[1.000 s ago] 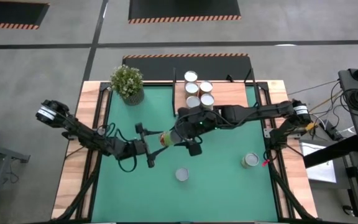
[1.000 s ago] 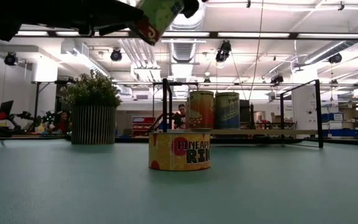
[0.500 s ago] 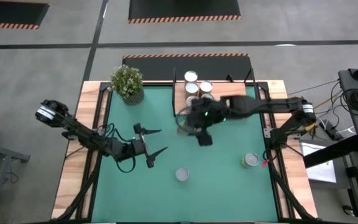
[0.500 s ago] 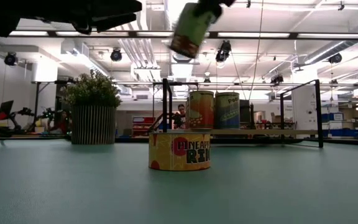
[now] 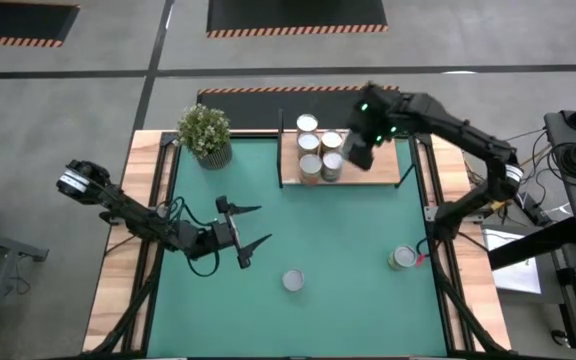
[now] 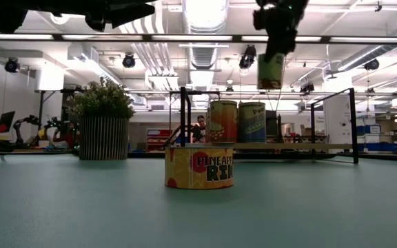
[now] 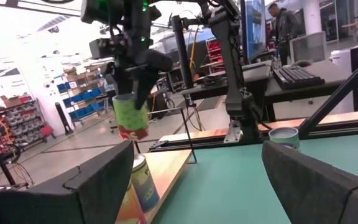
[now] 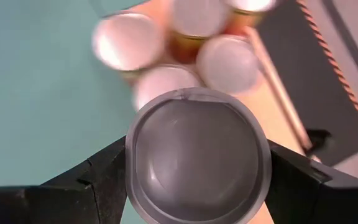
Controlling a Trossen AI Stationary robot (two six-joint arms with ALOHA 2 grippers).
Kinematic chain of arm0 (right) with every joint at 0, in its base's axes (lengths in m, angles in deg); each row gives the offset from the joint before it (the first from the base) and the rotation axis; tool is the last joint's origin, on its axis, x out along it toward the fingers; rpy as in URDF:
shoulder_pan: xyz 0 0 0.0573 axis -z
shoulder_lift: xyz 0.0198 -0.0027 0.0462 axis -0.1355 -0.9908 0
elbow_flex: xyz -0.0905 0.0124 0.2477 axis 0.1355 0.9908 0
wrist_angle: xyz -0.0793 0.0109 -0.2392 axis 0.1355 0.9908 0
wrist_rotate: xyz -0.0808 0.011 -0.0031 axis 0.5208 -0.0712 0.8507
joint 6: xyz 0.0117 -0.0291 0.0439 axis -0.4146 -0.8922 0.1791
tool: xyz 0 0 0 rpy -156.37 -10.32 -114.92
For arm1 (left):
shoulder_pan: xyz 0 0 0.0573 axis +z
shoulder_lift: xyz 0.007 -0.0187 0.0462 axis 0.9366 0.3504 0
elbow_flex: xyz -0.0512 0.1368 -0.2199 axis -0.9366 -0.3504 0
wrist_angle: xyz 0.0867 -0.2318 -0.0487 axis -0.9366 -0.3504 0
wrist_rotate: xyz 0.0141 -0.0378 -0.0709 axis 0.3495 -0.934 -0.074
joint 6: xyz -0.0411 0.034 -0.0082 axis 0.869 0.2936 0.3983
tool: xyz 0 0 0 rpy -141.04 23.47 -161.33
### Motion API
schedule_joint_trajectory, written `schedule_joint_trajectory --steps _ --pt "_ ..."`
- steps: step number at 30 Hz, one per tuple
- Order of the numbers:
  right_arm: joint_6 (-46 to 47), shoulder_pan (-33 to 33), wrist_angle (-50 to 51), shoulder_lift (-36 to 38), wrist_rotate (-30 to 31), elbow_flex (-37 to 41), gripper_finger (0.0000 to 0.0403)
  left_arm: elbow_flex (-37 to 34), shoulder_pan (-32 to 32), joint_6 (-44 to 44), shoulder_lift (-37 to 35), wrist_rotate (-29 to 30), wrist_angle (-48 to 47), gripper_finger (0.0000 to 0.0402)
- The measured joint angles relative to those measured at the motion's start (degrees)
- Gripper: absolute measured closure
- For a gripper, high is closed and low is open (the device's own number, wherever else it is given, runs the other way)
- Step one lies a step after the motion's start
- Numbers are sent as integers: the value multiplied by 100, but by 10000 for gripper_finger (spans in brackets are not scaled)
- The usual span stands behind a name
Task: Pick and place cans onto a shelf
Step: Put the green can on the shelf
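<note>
right gripper (image 5: 358, 152): up over the shelf, fingers clamped on either side of a can, pinching it

held can (image 6: 271, 71): sits right between the right fingers, hanging upright in the air with its green label showing in the low view; in the right wrist view its grey round end (image 8: 196, 154) fills the gap between the fingers

shelf (image 5: 378, 165): light wood board right under the held can, not touching it

shelf cans (image 5: 320, 150): five in a tight cluster on the shelf, below and just to one side of the pinched can; the right wrist view shows their pale tops just past the held one

left gripper (image 5: 246, 232): up over the green mat (image 5: 348, 250), fingers spread wide with nothing between them

pineapple can (image 6: 198, 166): standing on the mat, near the left gripper but outside its open fingers; its silver top shows in the high view

last can (image 5: 402, 258): by the mat's right edge, well apart from both grippers

plant (image 5: 205, 132): at the mat's far left corner, well off from either gripper
</note>
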Motion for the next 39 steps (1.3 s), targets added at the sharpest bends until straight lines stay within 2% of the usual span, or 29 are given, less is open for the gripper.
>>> schedule_joint_trajectory --steps 4,8,14,19,23,32,39 --pt "-170 804 -221 251 -119 314 126 -16 1 31 0 79 -22 68" --pt "-335 1388 -982 484 -664 1024 126 -24 1 24 2 85 -26 67" --pt "-371 1950 -1959 569 -944 2274 126 -28 1 14 2 87 -48 67" --pt "-327 2088 -2721 351 -1100 2945 126 -32 7 -5 1 89 -50 67" --pt "-327 2092 -3070 119 -1064 3042 126 -33 8 -47 0 91 -50 67" --pt "-389 2107 -3044 -300 -975 2731 124 -33 8 -47 0 93 -48 67" --pt "-391 2109 -2979 -526 -975 2676 79 -35 8 -47 1 93 -50 67"
